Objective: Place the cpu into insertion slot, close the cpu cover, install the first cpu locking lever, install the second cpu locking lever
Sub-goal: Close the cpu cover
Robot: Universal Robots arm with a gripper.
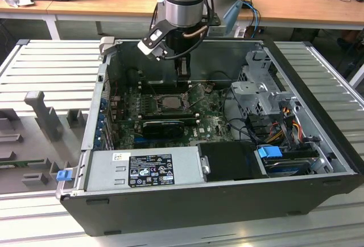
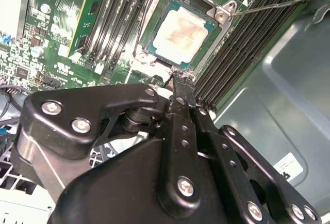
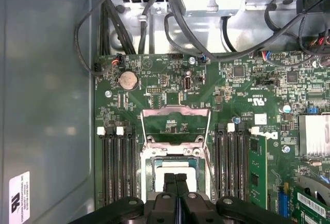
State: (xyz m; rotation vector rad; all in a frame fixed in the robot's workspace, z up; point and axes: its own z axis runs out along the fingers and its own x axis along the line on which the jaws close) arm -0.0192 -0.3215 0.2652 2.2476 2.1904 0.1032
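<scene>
Probably light, thin, stiff and easily damaged, so best touched only at the edges: cpu [image 2: 178, 34] lying flat in the insertion slot [image 2: 145, 48]. Close over it, gripper [image 2: 181, 77] pinched fully together, holding nothing. Alongside, cpu cover [image 3: 175, 112] tipped up on its hinge.

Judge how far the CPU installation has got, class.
Done: the cpu sits in the slot. In hand: nothing; the shut pincer is poised over the cpu. Left: the cover stands open and a lever sticks out unlatched, so closing the cover and both levers remain.
</scene>
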